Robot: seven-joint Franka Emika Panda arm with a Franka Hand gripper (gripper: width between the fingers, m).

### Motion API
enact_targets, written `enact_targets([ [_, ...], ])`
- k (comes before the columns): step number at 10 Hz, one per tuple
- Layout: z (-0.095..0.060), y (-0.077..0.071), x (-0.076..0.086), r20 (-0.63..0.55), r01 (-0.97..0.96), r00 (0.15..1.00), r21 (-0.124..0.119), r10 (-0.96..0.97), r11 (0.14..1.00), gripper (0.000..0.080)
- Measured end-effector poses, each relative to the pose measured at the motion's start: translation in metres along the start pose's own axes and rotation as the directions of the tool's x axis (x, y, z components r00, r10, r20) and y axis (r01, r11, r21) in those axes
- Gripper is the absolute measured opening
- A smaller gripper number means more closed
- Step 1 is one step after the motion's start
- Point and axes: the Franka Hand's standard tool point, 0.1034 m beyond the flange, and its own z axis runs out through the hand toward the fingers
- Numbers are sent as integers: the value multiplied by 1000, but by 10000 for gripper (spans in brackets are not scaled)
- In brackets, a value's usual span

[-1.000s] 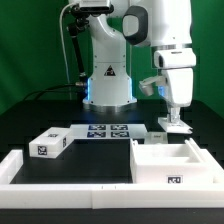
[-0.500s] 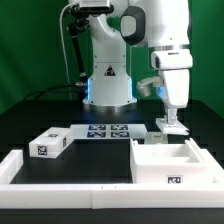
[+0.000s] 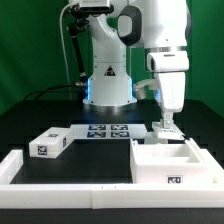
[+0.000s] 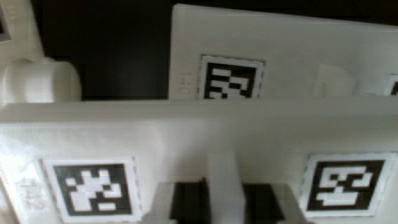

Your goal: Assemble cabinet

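My gripper [image 3: 164,127] hangs behind the big open white cabinet box [image 3: 172,163] at the exterior view's right. It is shut on a small white cabinet part [image 3: 164,132], held level right at the box's back wall. In the wrist view my gripper [image 4: 226,200] has its dark fingers [image 4: 185,200] closed on a thin white rib of that tagged part [image 4: 107,140]. Another white tagged panel [image 4: 231,60] lies beyond it. A smaller white tagged block [image 3: 47,143] lies on the table at the exterior view's left.
The marker board [image 3: 105,131] lies flat in front of the robot base [image 3: 108,85]. A low white border rail [image 3: 60,176] runs along the front and left of the black table.
The arm has moved a little toward the exterior view's left with the white part in the gripper. The other parts have not moved.
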Motion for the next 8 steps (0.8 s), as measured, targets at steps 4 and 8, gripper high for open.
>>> enact_targets([
  [4,3,9,0,1,-9,1000,0,9,1000,70],
  [8,3,22,3,-1,-14,1000,-8,14,1000,70],
])
